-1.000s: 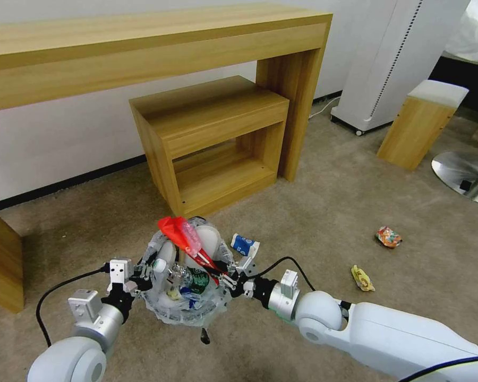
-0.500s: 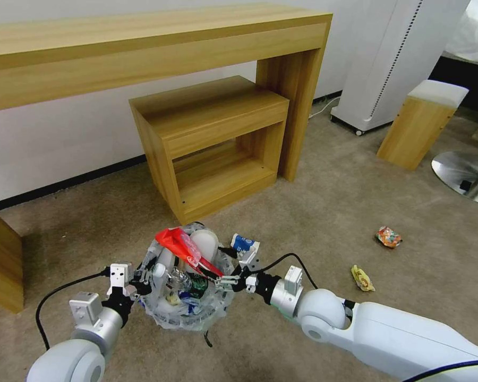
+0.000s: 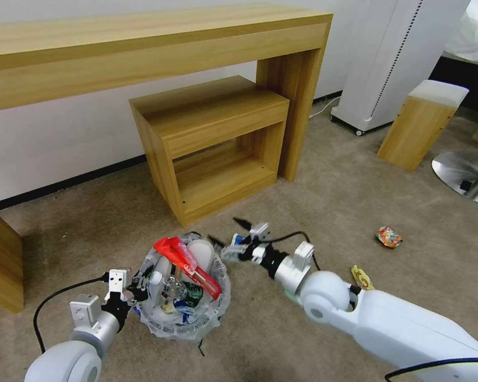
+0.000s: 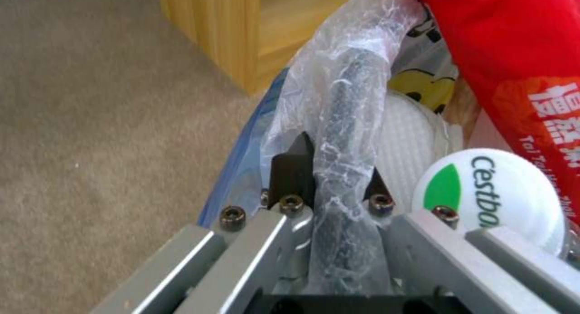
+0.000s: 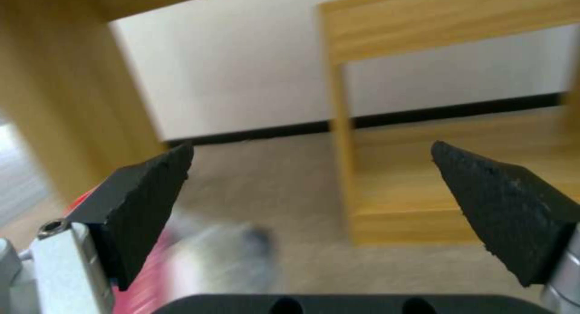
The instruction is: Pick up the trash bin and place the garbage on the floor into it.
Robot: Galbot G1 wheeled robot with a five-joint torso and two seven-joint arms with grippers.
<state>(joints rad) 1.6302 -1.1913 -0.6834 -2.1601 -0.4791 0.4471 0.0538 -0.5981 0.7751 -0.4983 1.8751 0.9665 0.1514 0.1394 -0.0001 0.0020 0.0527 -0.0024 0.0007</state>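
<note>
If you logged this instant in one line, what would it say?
left gripper: shut on bin rim | right gripper: open, empty, beside bin | red wrapper: sticking out of bin | two wrappers: on carpet

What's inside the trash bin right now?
The trash bin, gripped at its rim by the left gripper, holds a red wrapper, white slippers, a green bottle and something blue. Whatever lies deeper is covered.

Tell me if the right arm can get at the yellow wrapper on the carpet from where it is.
Probably yes: the right claw is open and empty, and the yellow wrapper lies on bare carpet beside that arm, though it must pull back.
</note>
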